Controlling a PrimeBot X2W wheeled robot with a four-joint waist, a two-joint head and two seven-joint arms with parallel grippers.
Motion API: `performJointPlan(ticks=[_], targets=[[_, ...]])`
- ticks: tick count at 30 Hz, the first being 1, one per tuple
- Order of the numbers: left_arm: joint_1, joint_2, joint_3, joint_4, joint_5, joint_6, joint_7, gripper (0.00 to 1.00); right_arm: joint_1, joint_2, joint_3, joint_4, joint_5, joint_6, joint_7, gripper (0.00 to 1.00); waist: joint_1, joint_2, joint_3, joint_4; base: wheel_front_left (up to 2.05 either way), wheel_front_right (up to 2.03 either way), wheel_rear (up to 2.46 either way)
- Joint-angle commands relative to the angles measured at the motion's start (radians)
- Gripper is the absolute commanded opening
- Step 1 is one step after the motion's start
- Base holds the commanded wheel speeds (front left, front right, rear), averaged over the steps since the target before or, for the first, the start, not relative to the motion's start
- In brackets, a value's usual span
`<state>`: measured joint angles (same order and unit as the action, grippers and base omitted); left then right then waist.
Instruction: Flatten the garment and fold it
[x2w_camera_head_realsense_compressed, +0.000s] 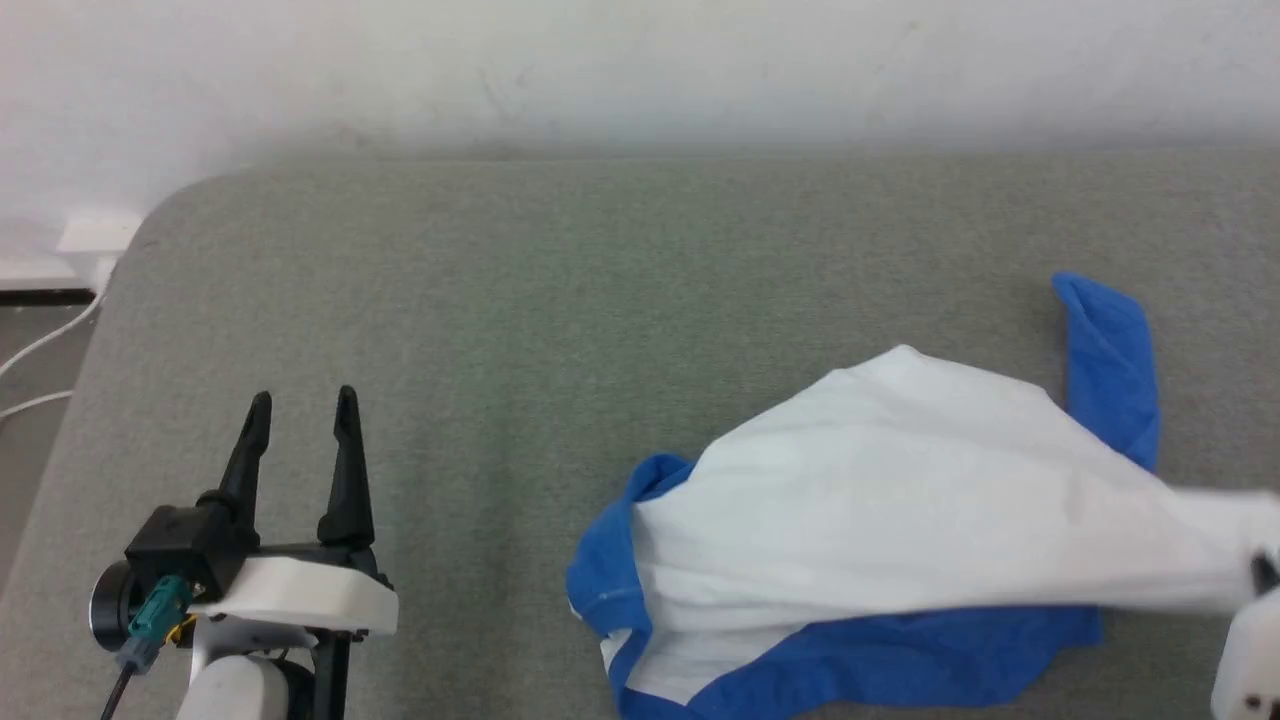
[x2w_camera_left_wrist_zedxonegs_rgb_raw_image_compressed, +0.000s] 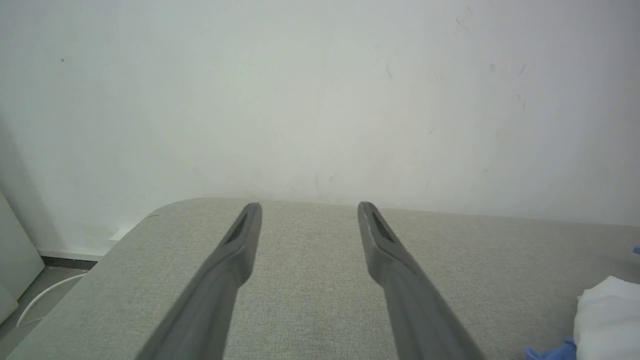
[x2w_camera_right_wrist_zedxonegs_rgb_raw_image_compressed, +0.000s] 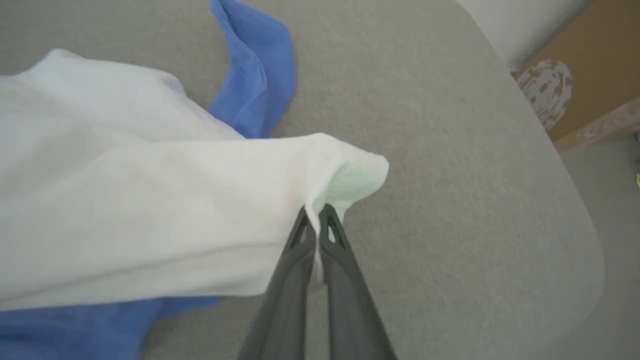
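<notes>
**Operator:** What does the right wrist view give me that the head view can't?

**Spotter:** Your right gripper (x2w_camera_right_wrist_zedxonegs_rgb_raw_image_compressed: 315, 212). There you see its two dark fingers pressed together on a fold of the white cotton raglan shirt with bright blue sleeves (x2w_camera_right_wrist_zedxonegs_rgb_raw_image_compressed: 150, 200), with a puff of white cloth bunching past the tips. In the head view that pinch sits at the right edge, blurred, and you can make out little of it.

**Operator:** And the left?

**Spotter:** Your left gripper (x2w_camera_head_realsense_compressed: 303, 397) hangs at the lower left over the grey fabric-covered tabletop (x2w_camera_head_realsense_compressed: 600, 300). Its fingers are spread with nothing between them, well apart from the shirt. Its own wrist view adds the white wall (x2w_camera_left_wrist_zedxonegs_rgb_raw_image_compressed: 320, 100) behind the tabletop and a scrap of the shirt at the lower right corner.

**Operator:** How does the shirt lie?

**Spotter:** In the head view it lies right of centre on the tabletop, with its long axis running left to right. The white body is drawn taut toward your right gripper and narrows to that end. The rounded, blue-edged end points left. One blue sleeve points away toward the wall; the other lies along the near side under the white body.
</notes>
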<state>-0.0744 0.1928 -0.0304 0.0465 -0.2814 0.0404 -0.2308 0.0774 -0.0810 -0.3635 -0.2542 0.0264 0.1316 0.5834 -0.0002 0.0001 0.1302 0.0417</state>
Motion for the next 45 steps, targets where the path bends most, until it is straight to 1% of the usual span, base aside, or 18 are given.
performJointPlan(ticks=[1,5,7,10,13,16,20,24,25,29,32,36,41,42,43,45], targets=[[0.012,0.005,-0.004,-0.006,-0.002,-0.003,0.006,1.00,0.036,0.016,-0.024,0.036,-0.017,-0.001,0.033,0.00,0.0002,-0.0001,-0.012,-0.027,0.00,0.00,0.00],[0.018,0.006,-0.018,-0.007,-0.002,-0.006,0.017,1.00,0.075,0.028,-0.032,0.139,-0.042,-0.001,0.113,0.00,0.0002,-0.0001,-0.016,-0.039,0.00,0.00,0.00],[0.021,0.007,-0.028,-0.008,-0.003,-0.012,0.025,1.00,0.070,0.029,-0.027,0.160,-0.045,-0.001,0.108,1.00,0.0002,-0.0001,-0.022,-0.045,0.00,0.00,0.00],[0.019,0.009,-0.052,-0.012,-0.005,-0.030,0.049,1.00,0.050,0.030,-0.015,0.168,-0.037,-0.001,0.019,1.00,0.0002,-0.0001,-0.030,-0.057,0.00,0.00,0.00],[-0.010,0.011,-0.118,-0.020,-0.009,-0.080,0.126,1.00,0.032,0.023,0.030,0.151,-0.038,-0.001,-0.114,1.00,0.0002,-0.0001,-0.035,-0.064,0.00,0.00,0.00],[-0.064,0.014,-0.208,-0.025,-0.010,-0.124,0.255,1.00,0.032,-0.005,0.087,0.124,-0.030,-0.001,-0.210,1.00,0.0002,-0.0001,-0.035,-0.071,0.00,0.00,0.00],[-0.156,0.028,-0.314,0.001,-0.017,-0.152,0.471,1.00,0.034,-0.036,0.153,0.093,-0.008,-0.001,-0.287,1.00,0.0002,-0.0001,-0.024,-0.091,0.00,0.00,0.00],[-0.255,0.040,-0.385,0.065,-0.039,-0.163,0.660,1.00,0.020,-0.052,0.208,0.087,0.015,-0.001,-0.316,1.00,0.0002,-0.0001,-0.004,-0.118,0.00,0.00,0.00],[-0.255,0.040,-0.385,0.065,-0.039,-0.163,0.660,1.00,0.020,-0.052,0.208,0.087,0.015,-0.001,-0.316,1.00,0.0002,-0.0001,-0.004,-0.118,0.00,0.00,0.00],[-0.345,0.053,-0.452,0.125,-0.077,-0.168,0.823,1.00,-0.003,-0.056,0.251,0.089,0.032,-0.001,-0.321,1.00,0.0002,-0.0001,0.019,-0.148,0.00,0.00,0.00],[-0.410,0.065,-0.508,0.160,-0.106,-0.170,0.910,1.00,-0.020,-0.056,0.272,0.088,0.038,-0.001,-0.324,1.00,0.0002,-0.0001,0.039,-0.167,0.00,0.00,0.00],[-0.488,0.121,-0.619,0.208,-0.114,-0.171,1.030,1.00,-0.045,-0.054,0.293,0.094,0.045,-0.001,-0.333,1.00,0.0002,-0.0001,0.065,-0.191,0.00,0.00,0.00],[-0.539,0.171,-0.718,0.244,-0.162,-0.171,1.157,1.00,-0.062,-0.047,0.302,0.100,0.050,-0.001,-0.341,1.00,0.0002,-0.0001,0.084,-0.205,0.00,0.00,0.00],[-0.542,0.174,-0.723,0.243,-0.182,-0.171,1.166,0.41,-0.064,-0.045,0.300,0.101,0.051,-0.001,-0.342,1.00,0.0002,-0.0001,0.086,-0.205,0.00,0.00,0.00],[-0.544,0.175,-0.724,0.239,-0.197,-0.171,1.165,0.00,-0.065,-0.044,0.298,0.103,0.052,-0.001,-0.344,1.00,0.0002,-0.0001,0.089,-0.203,0.00,0.00,0.00],[-0.552,0.176,-0.719,0.232,-0.205,-0.171,1.137,0.00,-0.065,-0.042,0.291,0.106,0.053,-0.001,-0.347,1.00,0.0002,-0.0001,0.091,-0.194,0.00,0.00,0.00]])
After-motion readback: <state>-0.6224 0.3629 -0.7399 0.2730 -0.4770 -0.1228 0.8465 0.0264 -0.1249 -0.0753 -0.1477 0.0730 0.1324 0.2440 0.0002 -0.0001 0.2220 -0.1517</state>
